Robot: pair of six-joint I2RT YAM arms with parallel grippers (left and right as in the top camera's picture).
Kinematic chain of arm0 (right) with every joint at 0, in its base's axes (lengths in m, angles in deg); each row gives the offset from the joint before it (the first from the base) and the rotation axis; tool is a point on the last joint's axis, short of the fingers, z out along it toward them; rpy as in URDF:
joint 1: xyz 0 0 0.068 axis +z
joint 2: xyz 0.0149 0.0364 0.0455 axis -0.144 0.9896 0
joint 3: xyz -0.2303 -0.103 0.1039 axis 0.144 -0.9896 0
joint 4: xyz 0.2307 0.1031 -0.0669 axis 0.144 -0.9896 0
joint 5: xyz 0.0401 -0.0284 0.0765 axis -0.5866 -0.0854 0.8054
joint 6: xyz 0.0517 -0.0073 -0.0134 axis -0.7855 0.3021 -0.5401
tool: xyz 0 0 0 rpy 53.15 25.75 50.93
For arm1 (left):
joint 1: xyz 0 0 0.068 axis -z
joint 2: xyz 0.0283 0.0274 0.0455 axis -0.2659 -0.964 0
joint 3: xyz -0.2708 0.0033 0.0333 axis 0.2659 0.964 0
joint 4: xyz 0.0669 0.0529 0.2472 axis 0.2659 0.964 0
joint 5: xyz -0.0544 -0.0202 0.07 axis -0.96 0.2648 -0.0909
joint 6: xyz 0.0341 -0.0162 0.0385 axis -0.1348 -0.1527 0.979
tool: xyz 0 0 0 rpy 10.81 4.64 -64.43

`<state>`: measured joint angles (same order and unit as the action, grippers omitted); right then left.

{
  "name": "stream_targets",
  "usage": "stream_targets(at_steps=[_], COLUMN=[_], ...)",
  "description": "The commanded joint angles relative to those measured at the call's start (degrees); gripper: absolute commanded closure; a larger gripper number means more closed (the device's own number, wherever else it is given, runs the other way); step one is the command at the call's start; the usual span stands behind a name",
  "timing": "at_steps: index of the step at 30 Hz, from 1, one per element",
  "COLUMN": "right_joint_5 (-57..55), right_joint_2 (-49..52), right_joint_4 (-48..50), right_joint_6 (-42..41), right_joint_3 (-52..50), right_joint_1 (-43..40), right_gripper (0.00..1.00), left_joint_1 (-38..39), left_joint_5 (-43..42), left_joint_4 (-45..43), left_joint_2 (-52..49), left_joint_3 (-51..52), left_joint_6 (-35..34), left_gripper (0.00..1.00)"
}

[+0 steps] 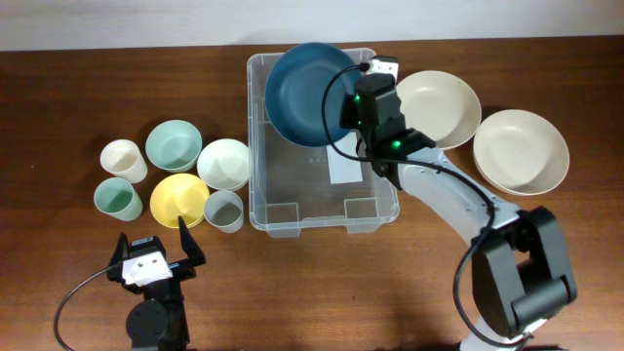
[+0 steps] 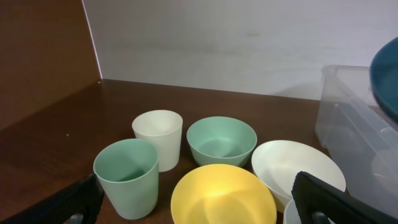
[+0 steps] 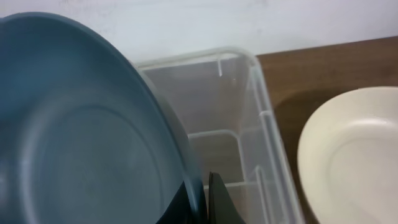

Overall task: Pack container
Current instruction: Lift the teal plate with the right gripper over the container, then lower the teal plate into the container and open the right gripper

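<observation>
The clear plastic container (image 1: 292, 210) stands in the middle of the table, with a white label on its floor. A dark blue bowl (image 1: 307, 93) hangs tilted over its far end, its rim pinched by my right gripper (image 1: 349, 102), which is shut on it. The right wrist view shows the blue bowl (image 3: 81, 130) filling the left side, with the container (image 3: 249, 124) below and behind it. My left gripper (image 1: 156, 255) stands open near the front left edge, nothing between its fingers (image 2: 323, 199). It faces a yellow bowl (image 2: 222, 196).
Left of the container stand a cream cup (image 1: 124, 159), two green cups or bowls (image 1: 174, 144), a white bowl (image 1: 224, 163), a yellow bowl (image 1: 179, 200) and a grey cup (image 1: 224, 210). Two cream bowls (image 1: 439, 107) lie to the right, the larger (image 1: 520, 151) farthest out.
</observation>
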<state>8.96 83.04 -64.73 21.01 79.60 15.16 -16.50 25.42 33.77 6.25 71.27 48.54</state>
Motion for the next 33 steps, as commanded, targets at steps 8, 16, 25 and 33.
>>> stream_targets(at_steps=[8,16,25,33], right_joint_5=[-0.44,-2.08,-3.34,-3.32], right_joint_2=[5.97,8.44,9.57,8.79], right_joint_4=[3.67,3.93,4.52,7.63], right_joint_6=[-0.81,-0.81,-0.68,0.28], right_joint_3=[1.81,1.81,1.81,1.92], right_joint_1=[2.43,2.43,2.36,2.36], right_gripper=[0.96,0.96,0.78,0.51], left_joint_1=[0.20,0.20,0.20,0.20], left_joint_5=[0.42,0.42,0.39,0.42], left_joint_4=[0.24,0.24,0.24,0.24], left_joint_2=[0.22,0.22,0.22,0.22], left_joint_3=[0.11,0.11,0.11,0.11], left_joint_6=[-0.55,-0.55,-0.55,-0.55], left_gripper=[0.01,0.01,0.01,0.01])
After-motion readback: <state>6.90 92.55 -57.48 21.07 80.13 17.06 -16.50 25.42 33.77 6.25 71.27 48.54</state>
